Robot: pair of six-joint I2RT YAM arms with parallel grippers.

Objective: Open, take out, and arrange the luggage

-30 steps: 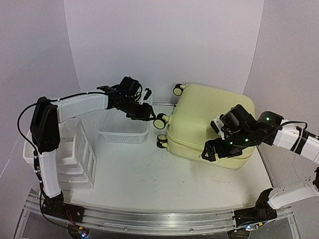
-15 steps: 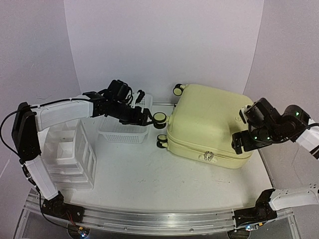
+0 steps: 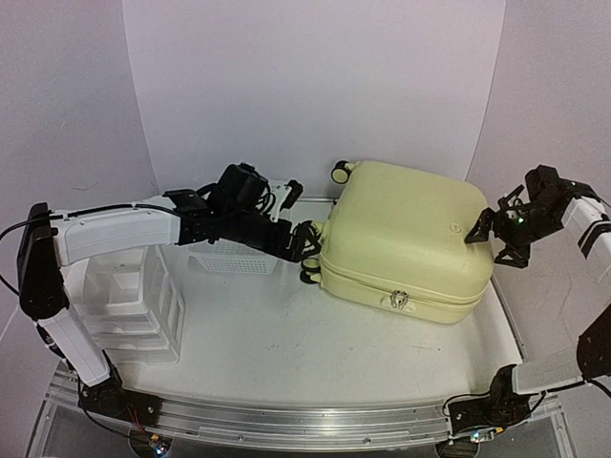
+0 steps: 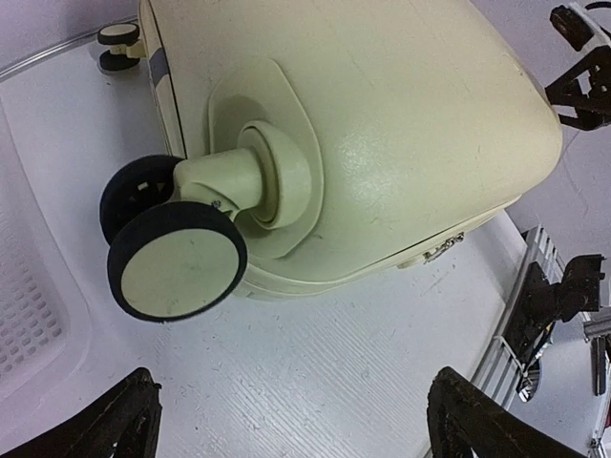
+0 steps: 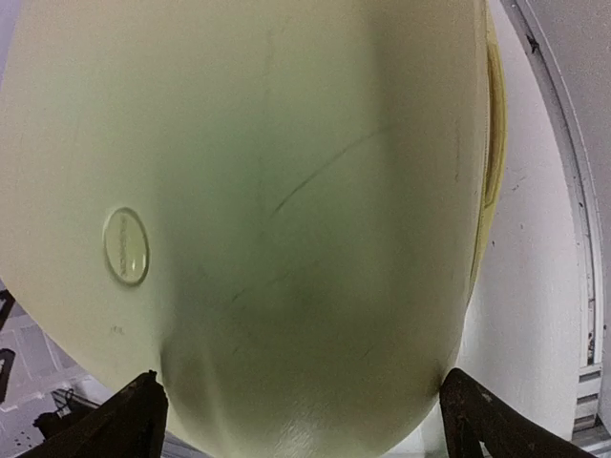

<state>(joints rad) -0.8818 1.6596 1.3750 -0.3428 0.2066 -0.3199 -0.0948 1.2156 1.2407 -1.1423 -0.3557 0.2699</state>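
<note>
no legible text, round embossed badge (image 5: 125,246) on the luggage (image 5: 286,172), lettering too faint to read

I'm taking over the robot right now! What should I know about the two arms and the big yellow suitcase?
Left gripper: open and empty, facing a wheel at the suitcase's left end, not touching it.
Right gripper: open and empty, at the suitcase's right end.
Suitcase: lying flat on the table, closed, with its zipper pull on the side facing the arms.
Done: nothing yet that shows.
Left: unzip it, open it, take out what is inside, arrange.
</note>
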